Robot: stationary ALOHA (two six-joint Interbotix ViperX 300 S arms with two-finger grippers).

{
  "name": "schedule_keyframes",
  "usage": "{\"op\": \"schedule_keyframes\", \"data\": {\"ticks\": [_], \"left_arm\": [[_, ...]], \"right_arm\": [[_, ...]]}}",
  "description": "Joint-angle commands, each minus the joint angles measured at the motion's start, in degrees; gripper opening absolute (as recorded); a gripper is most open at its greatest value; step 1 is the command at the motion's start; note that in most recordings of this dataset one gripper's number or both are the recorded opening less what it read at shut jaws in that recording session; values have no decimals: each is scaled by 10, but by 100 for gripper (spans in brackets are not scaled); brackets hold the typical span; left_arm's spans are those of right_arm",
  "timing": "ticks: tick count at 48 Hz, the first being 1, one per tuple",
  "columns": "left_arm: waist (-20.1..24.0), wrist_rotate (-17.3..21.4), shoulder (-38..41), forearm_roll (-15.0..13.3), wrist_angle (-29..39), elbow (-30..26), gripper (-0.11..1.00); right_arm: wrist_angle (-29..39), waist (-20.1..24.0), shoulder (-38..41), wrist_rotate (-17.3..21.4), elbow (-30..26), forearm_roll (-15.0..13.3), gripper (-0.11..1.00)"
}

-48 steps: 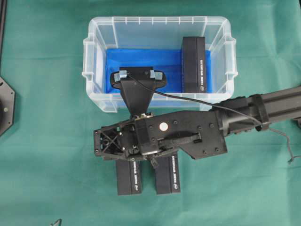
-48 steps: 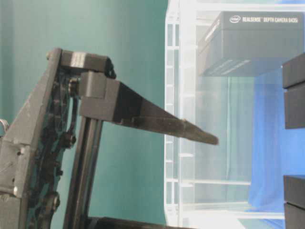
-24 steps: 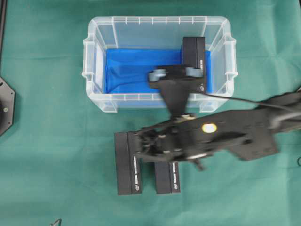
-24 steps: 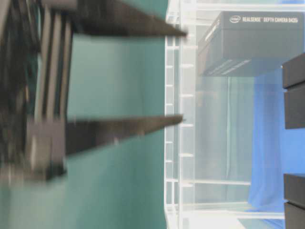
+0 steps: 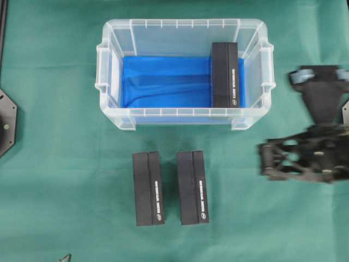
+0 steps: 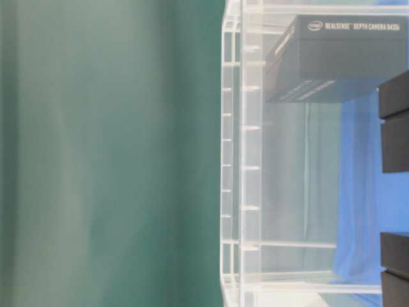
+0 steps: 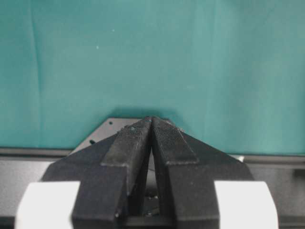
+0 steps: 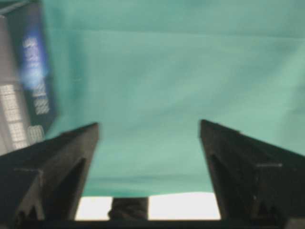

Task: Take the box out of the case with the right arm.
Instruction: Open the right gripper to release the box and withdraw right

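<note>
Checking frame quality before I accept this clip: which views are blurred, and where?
Overhead: right arm smeared at the right edge; case and boxes crisp. Right wrist: open right gripper and everything behind it soft. Left wrist: sharp. Table-level: slightly soft.

Clear ribbed plastic case (image 5: 251, 33), matt black box (image 5: 224, 75)

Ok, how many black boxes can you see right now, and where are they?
3. One black rectangular box stands at the right end inside the clear plastic case; two more lie side by side on the green cloth in front of it.
</note>
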Motion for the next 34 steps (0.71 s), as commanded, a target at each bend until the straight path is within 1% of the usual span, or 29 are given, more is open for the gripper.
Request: {"op": "schedule_keyframes", "data": {"ticks": [1,7,11,19,24,27,29,34], "left_arm": [[0,0,1,2,0,-4,0],[0,0,-1,2,1,0,0],[0,0,-3,2,1,2,0],[-1,0,-4,2,1,4,0],[0,0,-4,2,1,5,0],[-1,0,-4,2,1,6,0],[0,0,-4,2,1,5,0],[-1,-1,-4,2,1,5,0]], "right_arm": [[1,19,-46,11,25,-2,85],[10,39,-91,30,59,-2,85],[11,40,-105,28,68,-4,85],[8,39,-105,22,69,-33,84],[8,26,-108,18,69,-49,84],[8,12,-109,5,72,-54,84],[8,-3,-112,-10,74,-57,84],[7,-56,-124,-72,82,-57,85]]}}
